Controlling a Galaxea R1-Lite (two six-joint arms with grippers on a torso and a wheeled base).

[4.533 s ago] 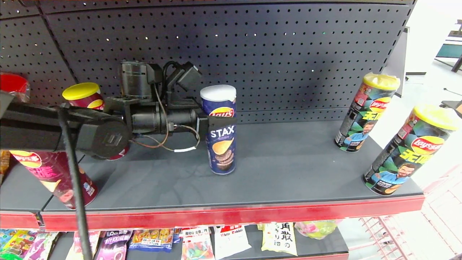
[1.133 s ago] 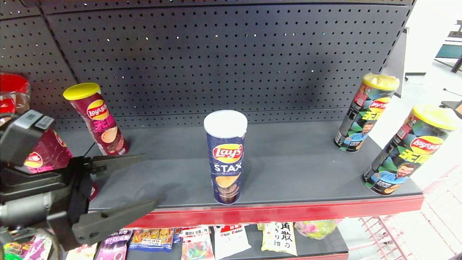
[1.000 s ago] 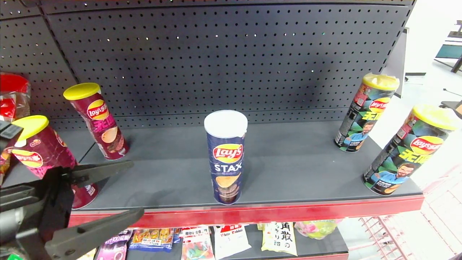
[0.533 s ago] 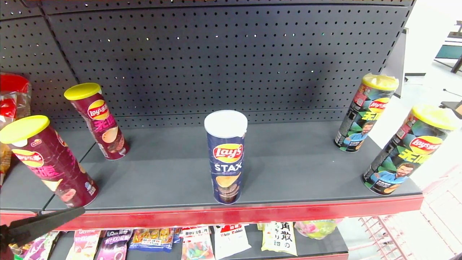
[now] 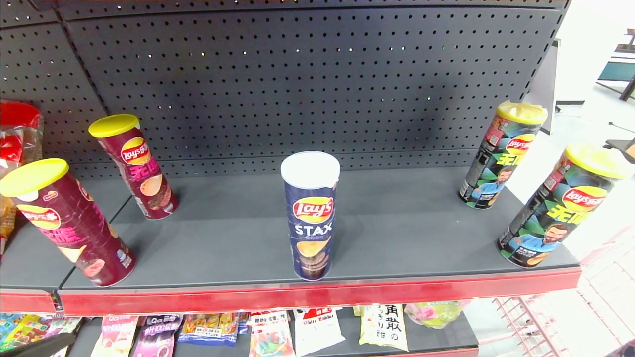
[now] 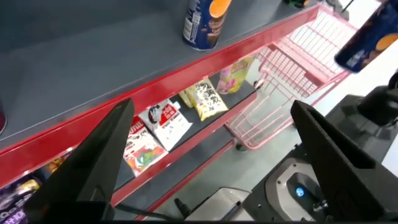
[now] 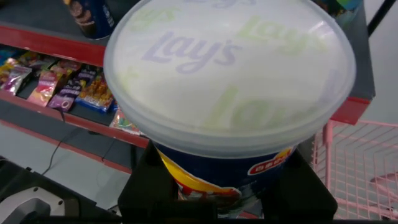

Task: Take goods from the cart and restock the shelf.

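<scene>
L tool [image 6: 211, 155] wide nr shelf edge [image 6: 174, 81]; R tool [image 7: 224, 193] grips blue can [image 7: 230, 68]; snack bags [image 6: 155, 124], pink cart [image 6: 292, 68] nearby.

On the shelf [image 5: 317, 293], the centre can [image 5: 310, 218] stands upright near the front edge, well apart from the others. To its left, the rear left can [image 5: 133, 166] stands near the pegboard [image 5: 297, 84], and the front left can [image 5: 64, 223] stands nearer the edge. To the right, the rear right can [image 5: 503, 156] stands behind the front right can [image 5: 560, 208], which is at the shelf's corner. Snack packets [image 5: 278, 332] lie on the lower shelf [image 5: 436, 337] beneath. The cart [image 5: 536, 317] stands at the lower right. The held can [image 7: 230, 68] sits in the right gripper [image 7: 224, 193], before the shelf.
</scene>
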